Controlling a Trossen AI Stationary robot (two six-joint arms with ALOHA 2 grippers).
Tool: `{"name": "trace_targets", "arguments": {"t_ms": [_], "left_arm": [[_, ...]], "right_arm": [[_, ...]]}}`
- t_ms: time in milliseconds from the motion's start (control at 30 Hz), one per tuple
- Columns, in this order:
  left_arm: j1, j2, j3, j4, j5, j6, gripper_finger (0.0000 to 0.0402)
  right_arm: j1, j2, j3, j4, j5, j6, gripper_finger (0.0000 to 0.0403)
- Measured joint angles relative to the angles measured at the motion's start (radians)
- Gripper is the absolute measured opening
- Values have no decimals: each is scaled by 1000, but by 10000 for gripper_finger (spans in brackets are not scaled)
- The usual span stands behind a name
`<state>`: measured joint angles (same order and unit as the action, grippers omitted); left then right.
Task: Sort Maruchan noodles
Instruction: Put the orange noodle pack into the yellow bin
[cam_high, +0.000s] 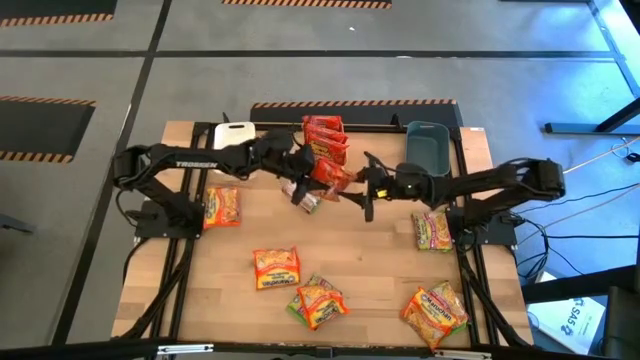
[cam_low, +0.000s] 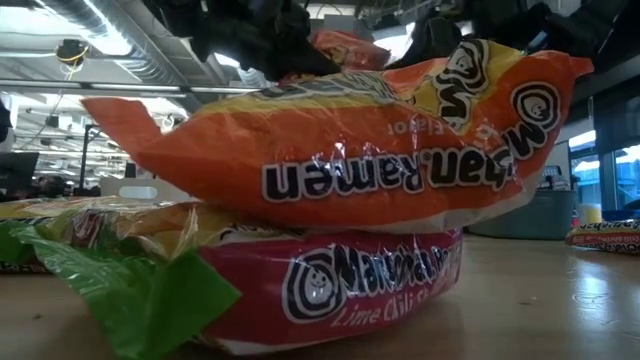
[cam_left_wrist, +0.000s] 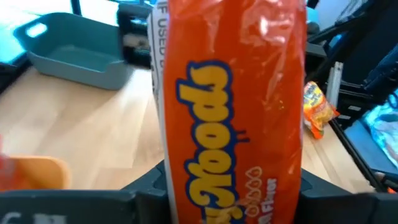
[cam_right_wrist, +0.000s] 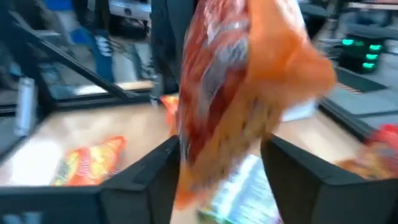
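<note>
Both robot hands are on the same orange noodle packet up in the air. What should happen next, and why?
Probably the right gripper should let go and back away. The left gripper has its fingers on both sides of the orange packet, while the right fingers stand wider than it.

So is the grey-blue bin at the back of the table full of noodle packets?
No, in the high view the grey-blue bin shows only its bare inside, and the noodle packets lie out on the table.

From my right wrist camera, an orange ramen packet (cam_right_wrist: 242, 93) stands on end between the right gripper (cam_right_wrist: 217, 168) fingers, which sit apart on either side. Beyond it, another orange packet (cam_right_wrist: 87, 163) lies on the wooden table (cam_right_wrist: 140, 134).
</note>
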<state>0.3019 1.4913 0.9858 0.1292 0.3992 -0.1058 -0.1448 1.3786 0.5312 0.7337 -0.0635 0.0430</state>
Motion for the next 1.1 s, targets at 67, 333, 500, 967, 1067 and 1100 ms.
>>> {"name": "trace_targets", "arguments": {"t_ms": [67, 333, 500, 967, 1067, 1100], "left_arm": [[33, -19, 44, -123, 26, 33, 138], [106, 14, 254, -516, -224, 352, 137], [148, 122, 363, -639, -259, 448, 136], [164, 431, 634, -836, -355, 597, 135], [164, 462, 635, -850, -355, 597, 135], [164, 472, 635, -854, -355, 597, 135]], "right_arm": [[0, -66, 0, -121, 39, -32, 228], [0, -225, 0, -475, 197, -78, 249], [0, -218, 0, -548, 213, -75, 249], [0, -216, -1, -579, 211, -75, 248], [0, -216, -1, -579, 211, -75, 248], [0, -216, -1, -579, 211, -75, 248]]}}
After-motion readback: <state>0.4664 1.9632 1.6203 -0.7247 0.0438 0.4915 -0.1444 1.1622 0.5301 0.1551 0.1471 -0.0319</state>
